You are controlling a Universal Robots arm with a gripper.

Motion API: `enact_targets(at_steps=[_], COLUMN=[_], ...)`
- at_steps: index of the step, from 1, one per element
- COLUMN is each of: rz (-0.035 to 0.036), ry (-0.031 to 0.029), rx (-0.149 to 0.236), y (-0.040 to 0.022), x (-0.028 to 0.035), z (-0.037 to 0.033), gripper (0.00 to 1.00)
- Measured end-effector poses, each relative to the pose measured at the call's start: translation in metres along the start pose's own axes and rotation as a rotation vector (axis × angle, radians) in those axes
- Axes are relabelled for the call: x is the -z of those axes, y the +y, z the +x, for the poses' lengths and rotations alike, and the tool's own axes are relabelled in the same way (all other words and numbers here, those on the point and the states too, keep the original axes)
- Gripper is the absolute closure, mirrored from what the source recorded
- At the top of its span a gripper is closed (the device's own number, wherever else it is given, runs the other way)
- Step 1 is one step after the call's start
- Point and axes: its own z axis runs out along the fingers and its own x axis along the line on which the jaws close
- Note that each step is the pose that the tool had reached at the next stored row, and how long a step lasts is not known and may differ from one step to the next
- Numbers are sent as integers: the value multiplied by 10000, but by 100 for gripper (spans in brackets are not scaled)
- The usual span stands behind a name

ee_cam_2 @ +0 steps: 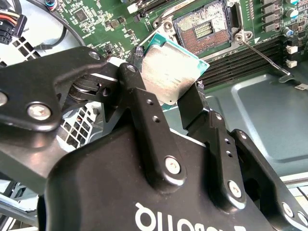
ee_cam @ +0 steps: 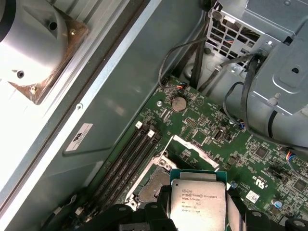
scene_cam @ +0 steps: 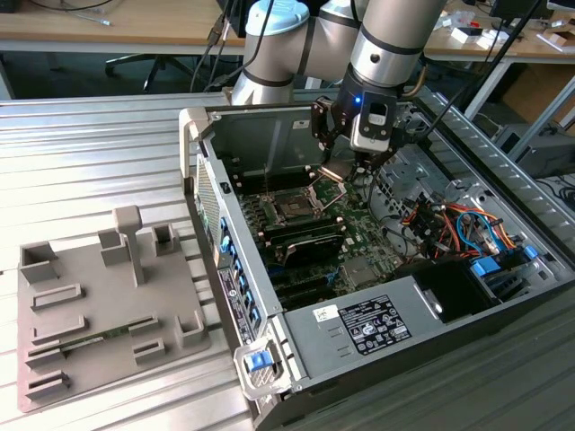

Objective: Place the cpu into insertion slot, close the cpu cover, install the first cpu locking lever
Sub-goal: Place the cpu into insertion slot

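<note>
Fingers [ee_cam_2: 139,103] of my tool [ee_cam_2: 163,82] pinch the cpu [ee_cam_2: 171,70] by two opposite edges, its silvery face showing in both wrist views. I hold the chip clear of the green board [ee_cam_2: 110,19], near the insertion slot [ee_cam_2: 202,29] but not in it. The slot's contacts lie bare. A thin lever [ee_cam_2: 262,57] angles away from the slot's corner. Around them stands the open computer case [scene_cam: 260,135] on the ribbed table [scene_cam: 90,135].

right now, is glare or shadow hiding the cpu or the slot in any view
second wrist view: pale sheen across the cpu, insertion slot evenly lit; first wrist view: blown-out white patch beside the case wall, off the cpu; exterior view: bright stripes on the table
</note>
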Motion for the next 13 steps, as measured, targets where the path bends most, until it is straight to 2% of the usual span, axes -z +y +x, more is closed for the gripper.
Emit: enact_targets(at_steps=[13], rz=[-1], ry=[-11], rx=[-136], y=[0], x=[-1], z=[0], gripper=[45])
